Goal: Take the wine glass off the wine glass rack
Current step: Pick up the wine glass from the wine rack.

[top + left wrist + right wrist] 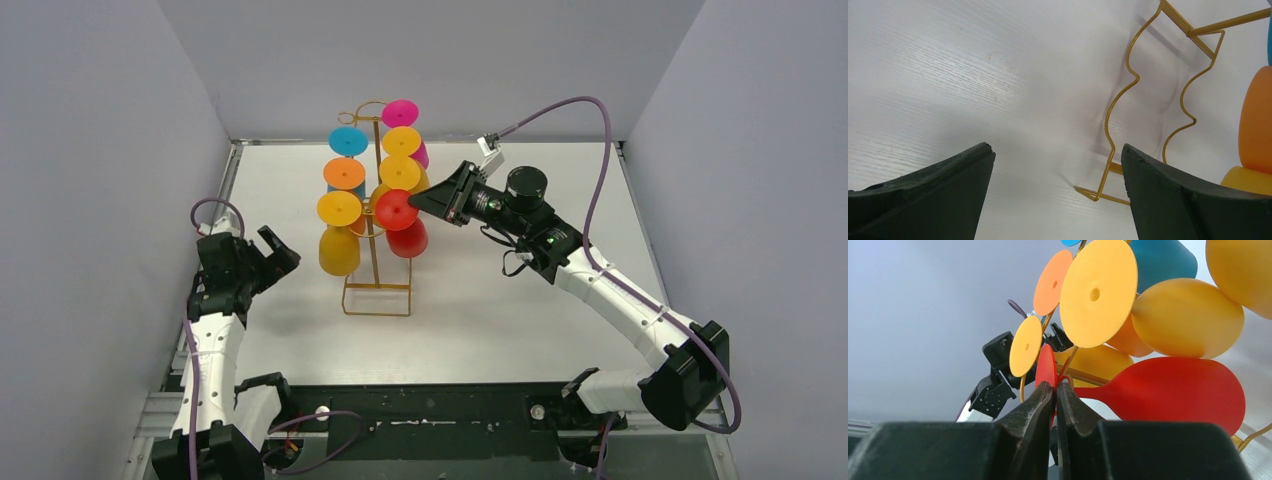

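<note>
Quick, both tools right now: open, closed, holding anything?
Left tool: open, holding nothing.
Right tool: closed on the round foot of the red plastic wine glass.

- I see my right hand [414, 203] pinched at the foot of the red wine glass [407, 240], which hangs on the gold wine glass rack [377, 298].
- My left hand [282, 248] hangs spread, left of the rack, above the tabletop [500, 320].

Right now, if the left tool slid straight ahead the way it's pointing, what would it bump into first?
Probably the white table, just beside the rack's gold wire base. The open left tool points down at a bare patch, though depth is hard to judge.
</note>
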`<move>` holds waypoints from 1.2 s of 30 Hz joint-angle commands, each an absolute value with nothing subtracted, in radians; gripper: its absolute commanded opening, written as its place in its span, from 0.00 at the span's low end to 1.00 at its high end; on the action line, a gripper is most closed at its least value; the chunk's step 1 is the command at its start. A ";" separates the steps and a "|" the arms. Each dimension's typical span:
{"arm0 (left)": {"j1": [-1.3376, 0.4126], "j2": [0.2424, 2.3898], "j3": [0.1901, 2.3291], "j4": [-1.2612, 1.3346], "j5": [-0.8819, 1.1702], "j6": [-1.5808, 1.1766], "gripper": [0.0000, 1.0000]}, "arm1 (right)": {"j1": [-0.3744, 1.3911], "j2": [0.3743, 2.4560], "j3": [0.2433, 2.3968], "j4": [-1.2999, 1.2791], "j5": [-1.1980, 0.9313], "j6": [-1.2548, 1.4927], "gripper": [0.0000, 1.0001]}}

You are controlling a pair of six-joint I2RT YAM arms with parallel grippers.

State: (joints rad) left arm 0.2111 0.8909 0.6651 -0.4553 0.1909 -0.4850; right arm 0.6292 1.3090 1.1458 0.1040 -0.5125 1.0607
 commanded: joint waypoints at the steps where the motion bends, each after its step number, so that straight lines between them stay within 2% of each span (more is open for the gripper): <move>1: 0.215 0.874 0.719 -0.479 0.189 -0.470 0.97 | 0.630 1.283 1.184 0.145 -0.506 1.082 0.08; 25: 0.215 0.879 0.727 -0.499 0.191 -0.456 0.97 | 0.565 1.286 1.125 0.293 -0.604 1.279 0.02; 36: 0.215 0.869 0.769 -0.567 0.084 -0.469 0.97 | 0.538 1.268 1.103 0.279 -0.594 1.293 0.00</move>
State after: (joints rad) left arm 0.2111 0.8902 0.6994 -0.5293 0.1516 -0.4770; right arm 0.5499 1.3056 1.1118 0.2085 -0.5961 1.2778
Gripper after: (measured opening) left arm 0.973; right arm 0.063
